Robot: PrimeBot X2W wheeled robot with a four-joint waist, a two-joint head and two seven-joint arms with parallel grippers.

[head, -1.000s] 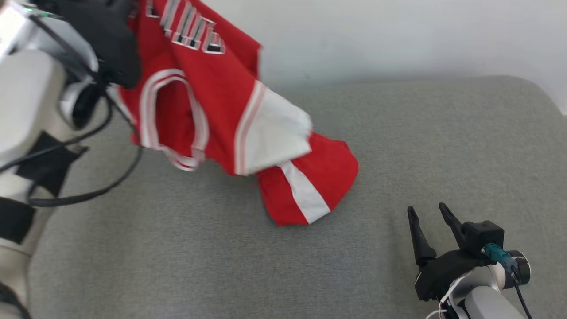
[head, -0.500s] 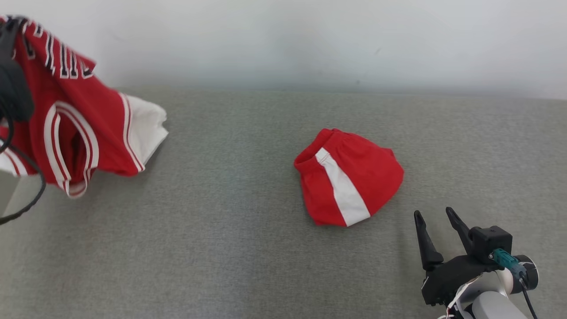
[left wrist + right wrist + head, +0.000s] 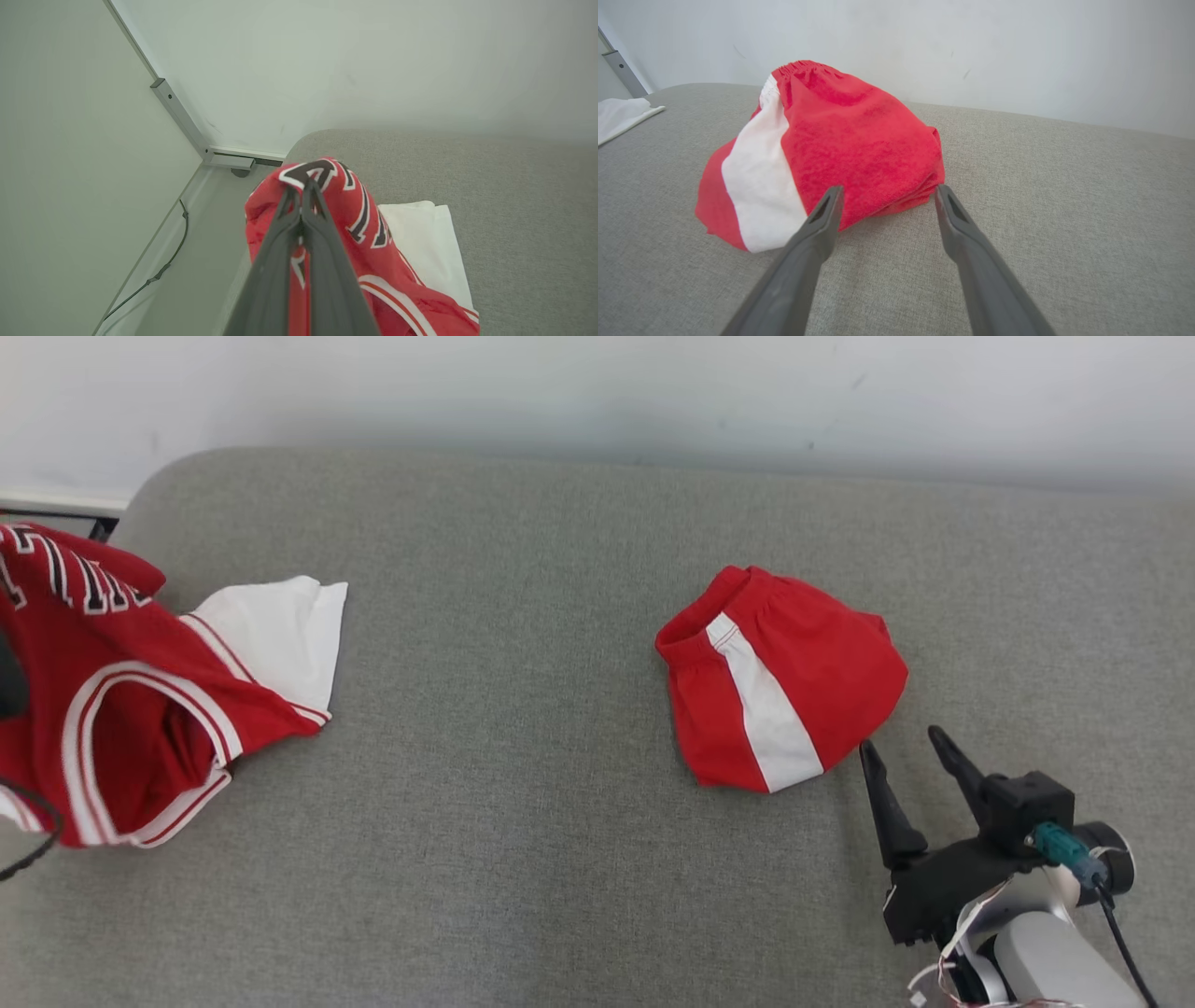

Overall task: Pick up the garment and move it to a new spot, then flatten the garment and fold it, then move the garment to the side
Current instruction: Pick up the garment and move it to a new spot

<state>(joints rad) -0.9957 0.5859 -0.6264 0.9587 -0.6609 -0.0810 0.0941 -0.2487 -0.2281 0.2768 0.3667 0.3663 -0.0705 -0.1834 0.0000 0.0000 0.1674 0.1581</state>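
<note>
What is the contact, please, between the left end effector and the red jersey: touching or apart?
Touching. The left wrist view shows the left end effector shut, its fingertips pinching a lettered fold of the red jersey.

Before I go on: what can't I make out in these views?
- Lettering on the jersey: head view, cut off by the left edge; left wrist view, curls over a fold behind the left gripper.
- How much cloth that gripper has: left wrist view, its shut fingers cover it.
- Far side of the shorts: right wrist view, their own bulk hides it.
</note>
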